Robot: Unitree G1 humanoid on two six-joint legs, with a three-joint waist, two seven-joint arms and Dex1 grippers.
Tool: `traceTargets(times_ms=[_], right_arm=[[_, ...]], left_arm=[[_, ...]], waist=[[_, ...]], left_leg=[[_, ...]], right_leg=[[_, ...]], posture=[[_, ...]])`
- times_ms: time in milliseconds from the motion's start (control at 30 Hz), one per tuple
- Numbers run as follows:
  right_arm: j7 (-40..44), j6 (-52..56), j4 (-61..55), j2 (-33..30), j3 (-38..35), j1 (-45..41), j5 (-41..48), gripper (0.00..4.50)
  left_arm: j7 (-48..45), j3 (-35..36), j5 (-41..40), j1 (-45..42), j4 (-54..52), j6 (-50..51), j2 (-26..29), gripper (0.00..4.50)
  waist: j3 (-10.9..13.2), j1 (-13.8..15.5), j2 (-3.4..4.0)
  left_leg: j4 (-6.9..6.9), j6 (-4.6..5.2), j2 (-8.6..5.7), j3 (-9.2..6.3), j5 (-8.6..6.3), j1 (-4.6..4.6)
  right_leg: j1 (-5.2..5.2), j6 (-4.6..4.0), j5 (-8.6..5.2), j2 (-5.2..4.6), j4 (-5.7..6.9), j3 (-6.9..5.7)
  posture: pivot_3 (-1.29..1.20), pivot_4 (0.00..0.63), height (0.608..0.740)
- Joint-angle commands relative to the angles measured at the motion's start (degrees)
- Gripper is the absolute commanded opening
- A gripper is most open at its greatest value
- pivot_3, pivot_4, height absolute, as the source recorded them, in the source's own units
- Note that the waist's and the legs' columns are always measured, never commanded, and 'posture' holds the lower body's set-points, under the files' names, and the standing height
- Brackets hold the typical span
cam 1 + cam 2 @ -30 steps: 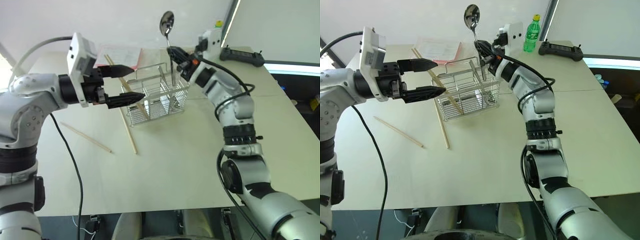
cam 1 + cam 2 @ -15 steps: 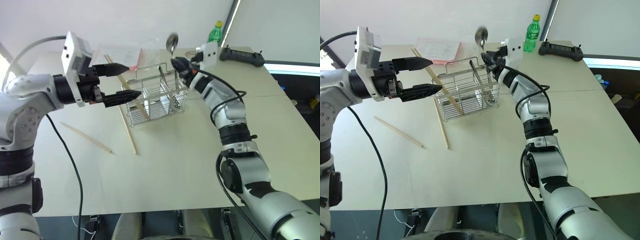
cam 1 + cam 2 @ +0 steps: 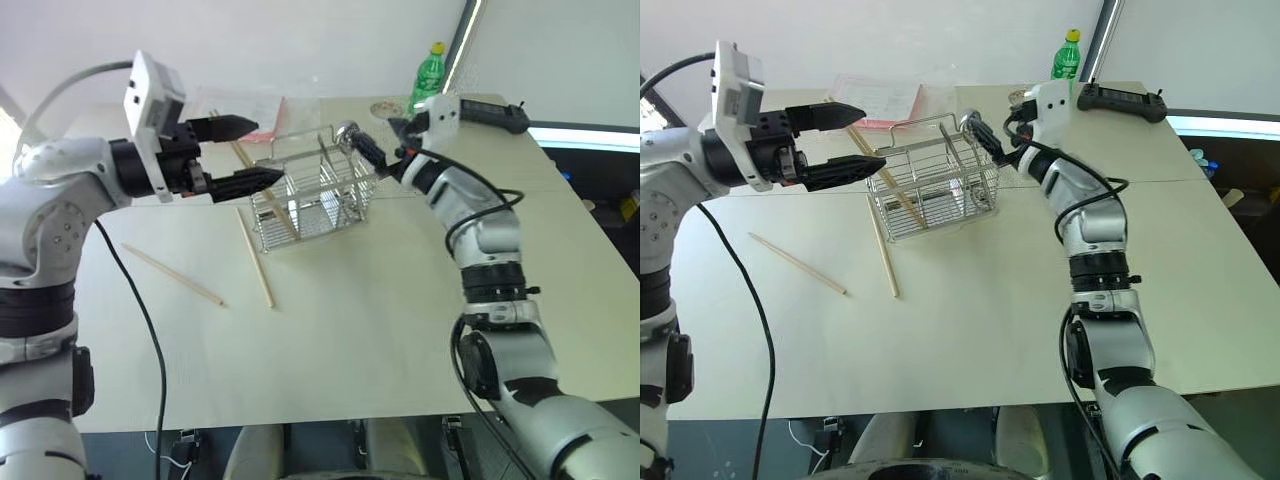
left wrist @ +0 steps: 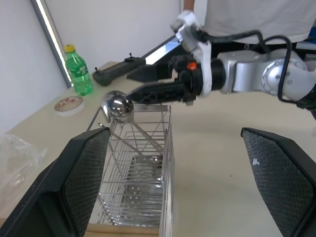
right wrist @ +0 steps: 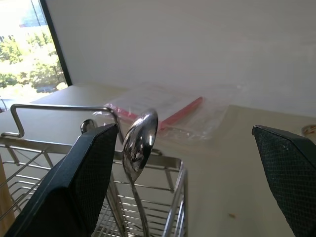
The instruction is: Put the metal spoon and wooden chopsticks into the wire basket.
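Chopsticks on table: we see two wooden chopsticks (image 3: pixel 255 257) lying flat, below and nearer than our left fingers; two more lean inside the wire basket (image 3: pixel 312 198).
Left gripper (image 3: pixel 245 153): fingers spread, holding nothing, tips just beside the basket's left end.
Metal spoon (image 3: pixel 971 125): standing handle-down in the basket, bowl up, just ahead of our right fingertips.
Right gripper (image 3: pixel 994 150): fingers parted, nothing between them.
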Motion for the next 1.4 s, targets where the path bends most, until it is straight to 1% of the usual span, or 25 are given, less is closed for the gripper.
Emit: traceTargets(times_ms=[33,167,300,367,433,500,567,633,700,767,800,867,900,933,1000,1100,1233,1300,1400], right_arm=[[2.99,4.31,-7.73,-5.58,-3.63,-3.57,4.23,4.43],[10.64,12.45,-14.52,-15.38,-5.38,-4.81,10.47,4.43],[19.00,20.04,-21.82,-24.12,-5.73,-2.97,17.35,4.43],[24.20,22.87,-26.84,-28.75,-5.12,0.19,20.62,4.43],[29.91,24.04,-32.75,-33.02,-5.02,5.51,23.64,4.43],[33.52,24.11,-37.80,-35.94,-5.56,11.47,25.65,4.43],[33.90,24.63,-40.68,-37.08,-6.31,15.78,27.06,4.43],[34.21,24.10,-42.99,-37.88,-6.76,20.16,27.15,4.43],[35.08,23.04,-44.55,-38.65,-6.99,23.60,26.87,4.43],[35.59,22.70,-45.66,-39.23,-7.04,25.83,27.00,4.43],[35.63,22.55,-46.30,-39.32,-7.04,26.74,27.21,4.43],[35.16,22.18,-47.23,-39.14,-6.85,27.92,27.51,4.43],[34.59,22.08,-47.30,-38.80,-6.44,27.89,27.43,4.43],[34.12,22.05,-47.36,-38.57,-6.13,27.80,27.40,4.43],[32.67,22.21,-47.21,-37.85,-5.48,27.46,27.22,4.43],[31.41,22.22,-47.68,-37.29,-4.99,27.57,27.33,4.43],[30.01,22.45,-48.36,-36.82,-4.90,27.72,27.85,4.43],[29.11,22.76,-48.81,-36.61,-5.01,27.80,28.26,4.43],[27.32,23.55,-49.91,-36.04,-5.51,28.05,29.57,4.43]], left_arm=[[-0.05,1.53,0.10,-1.69,-0.44,-0.88,0.62,4.50],[0.42,3.62,-0.61,-0.57,-0.71,0.45,2.00,4.50],[2.34,6.49,-1.33,1.00,-0.67,2.17,3.31,4.50],[4.35,8.74,-1.96,2.10,-0.92,4.08,4.13,4.50],[7.42,10.55,-1.37,3.61,-1.20,6.93,5.62,4.50],[13.19,8.80,2.40,4.88,-1.59,12.77,8.79,4.50],[20.56,7.56,4.77,4.50,-2.51,20.61,9.45,4.50],[28.97,10.86,4.63,1.67,-3.54,32.13,4.99,4.50],[35.51,15.17,6.17,-1.73,-4.71,41.56,-0.93,4.50],[40.84,19.12,9.20,-4.56,-5.24,47.47,-6.39,4.50],[44.06,21.14,10.48,-5.22,-4.89,48.84,-9.00,4.50],[51.68,25.35,13.66,-5.49,-4.23,49.51,-14.93,4.50],[56.25,27.49,16.82,-5.32,-4.59,49.51,-18.54,4.50],[59.41,28.94,18.89,-5.25,-5.02,49.51,-20.96,4.50],[65.13,31.50,24.01,-5.48,-6.37,49.51,-25.17,4.50],[71.92,35.86,31.06,-6.80,-6.69,49.51,-30.66,4.50],[75.39,41.27,35.89,-10.74,-3.15,49.34,-35.32,4.50],[75.88,42.52,37.26,-11.81,-0.22,48.00,-35.64,4.50],[76.27,43.36,38.07,-12.20,7.28,42.99,-35.36,4.50]], waist=[[0.00,-0.04,0.00],[0.00,-0.03,0.00],[0.00,-0.25,0.00],[-0.02,-0.12,-0.03],[-0.03,0.00,-0.05],[-0.03,0.06,-0.08],[-0.02,0.12,-0.08],[-0.02,0.34,-0.10],[-0.02,0.54,-0.25],[0.02,0.77,-0.43],[0.01,0.79,-0.47],[-0.01,0.66,-0.48],[-0.03,0.45,-0.46],[-0.04,0.35,-0.44],[0.04,0.32,-0.63],[0.03,0.52,-0.65],[0.05,1.54,-0.73],[0.06,2.00,-0.82],[0.06,1.95,-0.84]], left_leg=[[0.00,0.00,0.00,0.01,0.00,0.00],[-0.02,0.01,0.01,0.01,-0.01,-0.01],[-0.03,0.07,0.04,0.03,-0.04,0.00],[-0.03,0.08,0.05,0.03,-0.05,0.02],[-0.01,0.09,0.07,0.02,-0.05,0.02],[0.03,0.12,0.07,0.01,-0.07,0.05],[0.07,0.12,0.06,0.02,-0.07,0.06],[0.12,0.12,0.05,0.03,-0.07,0.11],[0.23,0.12,0.06,-0.10,-0.07,0.14],[0.27,0.10,0.05,-0.14,-0.05,0.15],[0.31,0.08,0.03,-0.17,-0.04,0.15],[0.30,0.06,0.02,-0.17,-0.03,0.18],[0.25,0.05,0.01,-0.15,-0.03,0.22],[0.20,0.04,0.00,-0.12,-0.02,0.27],[0.14,0.01,0.01,-0.13,-0.02,0.26],[0.12,-0.07,0.01,-0.14,0.01,0.17],[0.17,-0.09,-0.05,-0.13,0.01,0.11],[0.18,-0.14,-0.05,-0.16,0.04,0.10],[0.19,-0.18,-0.10,-0.17,0.06,0.11]], right_leg=[[0.00,0.00,0.00,0.00,-0.02,0.00],[0.00,0.00,0.00,0.00,-0.06,-0.01],[0.01,0.00,-0.01,0.00,-0.08,-0.01],[0.01,0.00,-0.01,0.00,-0.08,-0.02],[0.05,0.01,-0.01,0.00,-0.09,-0.03],[0.14,0.03,-0.03,0.00,-0.12,-0.04],[0.19,0.05,-0.04,-0.02,-0.15,-0.03],[0.24,0.07,-0.05,-0.05,-0.15,-0.02],[0.41,0.30,-0.19,-0.05,-0.15,-0.12],[0.47,0.31,-0.19,-0.05,-0.14,-0.14],[0.49,0.34,-0.17,-0.04,-0.14,-0.15],[0.51,0.37,-0.14,-0.04,-0.15,-0.14],[0.52,0.36,-0.14,-0.05,-0.14,-0.13],[0.52,0.16,-0.01,-0.06,-0.15,-0.10],[0.47,0.14,0.00,-0.04,-0.15,-0.10],[0.38,0.13,0.00,-0.03,-0.15,-0.10],[0.39,0.15,0.00,-0.09,-0.20,-0.11],[0.41,0.15,0.00,-0.09,-0.20,-0.15],[0.44,0.16,0.01,-0.14,-0.20,-0.17]], posture=[[0.00,0.150,0.690],[0.00,0.150,0.690],[0.00,0.150,0.690],[0.00,0.150,0.690],[0.00,0.150,0.690],[0.00,0.150,0.690],[0.00,0.150,0.690],[0.00,0.150,0.690],[0.00,0.150,0.690],[0.00,0.150,0.690],[0.00,0.150,0.690],[0.00,0.150,0.690],[0.00,0.150,0.690],[0.00,0.150,0.690],[0.00,0.150,0.690],[0.00,0.150,0.690],[0.00,0.150,0.690],[0.00,0.150,0.690],[0.00,0.150,0.690]])
